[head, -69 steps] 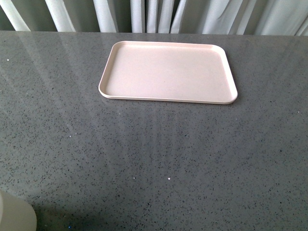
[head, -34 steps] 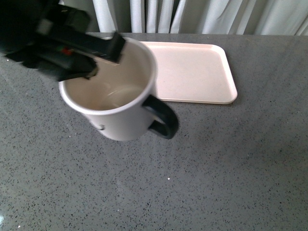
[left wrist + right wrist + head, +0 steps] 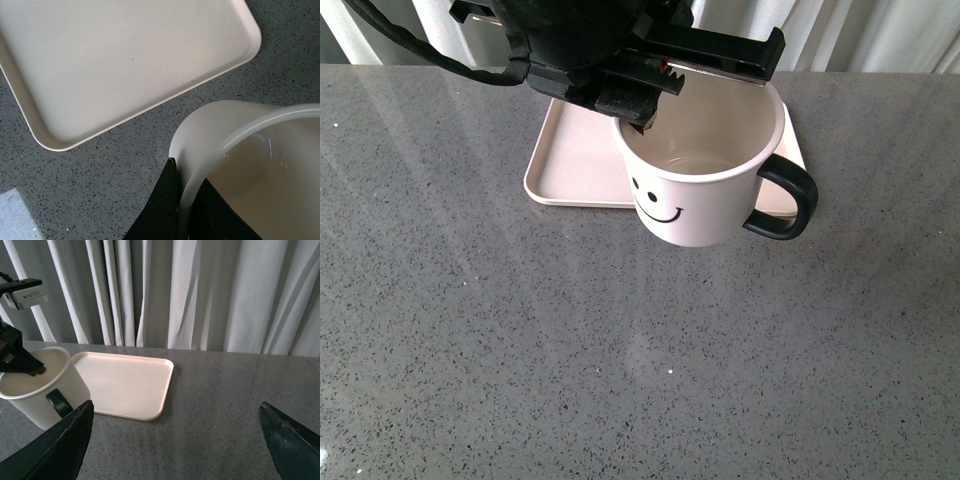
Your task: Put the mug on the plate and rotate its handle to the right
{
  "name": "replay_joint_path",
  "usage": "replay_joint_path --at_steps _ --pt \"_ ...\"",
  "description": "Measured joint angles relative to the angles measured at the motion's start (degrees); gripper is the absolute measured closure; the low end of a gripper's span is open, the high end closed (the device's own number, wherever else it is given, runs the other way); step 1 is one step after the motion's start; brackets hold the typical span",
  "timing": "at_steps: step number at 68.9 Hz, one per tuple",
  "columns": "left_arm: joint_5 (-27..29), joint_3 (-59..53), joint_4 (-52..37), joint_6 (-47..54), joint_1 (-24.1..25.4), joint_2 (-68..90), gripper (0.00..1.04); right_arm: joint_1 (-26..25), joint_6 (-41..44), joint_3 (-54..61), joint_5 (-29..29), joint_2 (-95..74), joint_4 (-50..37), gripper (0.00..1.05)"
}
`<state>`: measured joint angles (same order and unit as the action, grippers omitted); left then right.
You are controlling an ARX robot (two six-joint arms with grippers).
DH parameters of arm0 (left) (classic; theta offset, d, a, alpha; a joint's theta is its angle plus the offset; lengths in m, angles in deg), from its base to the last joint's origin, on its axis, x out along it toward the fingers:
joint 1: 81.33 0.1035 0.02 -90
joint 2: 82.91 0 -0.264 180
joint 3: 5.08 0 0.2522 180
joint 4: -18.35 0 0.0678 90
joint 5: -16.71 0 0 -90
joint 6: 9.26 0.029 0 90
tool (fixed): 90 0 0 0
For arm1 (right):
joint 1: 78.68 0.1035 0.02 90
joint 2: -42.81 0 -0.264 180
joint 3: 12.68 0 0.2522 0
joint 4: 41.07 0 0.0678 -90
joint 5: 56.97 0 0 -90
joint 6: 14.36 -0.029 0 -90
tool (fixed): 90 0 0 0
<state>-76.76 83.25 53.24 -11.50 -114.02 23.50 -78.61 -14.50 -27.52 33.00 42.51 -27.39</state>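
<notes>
You have the grey speckled countertop (image 3: 520, 350) filling the front view, with white curtains (image 3: 200, 290) hanging behind its far edge. The pale pink plate (image 3: 570, 150) lies flat toward the back, and its near right part is hidden behind the mug (image 3: 695, 205). The mug is upright, with its smiley face turned toward you and its inside bare. In the left wrist view its rim sits just off one plate corner, over the counter and not over the plate. Whether its base touches the counter you cannot tell. The black handle (image 3: 785, 200) points to the right. Your left gripper (image 3: 642, 118) pinches the mug's rim on the side away from the handle, one finger (image 3: 160, 215) outside the wall and one inside. Your right gripper (image 3: 172, 450) is well apart from the mug, spread wide and holding nothing
</notes>
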Motion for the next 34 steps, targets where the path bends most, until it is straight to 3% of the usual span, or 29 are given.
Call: replay_joint_path --at_steps 34 --pt "0.09 0.0 -0.02 -0.02 -0.04 0.0 1.03 0.02 0.0 0.0 0.02 0.02 0.0 0.09"
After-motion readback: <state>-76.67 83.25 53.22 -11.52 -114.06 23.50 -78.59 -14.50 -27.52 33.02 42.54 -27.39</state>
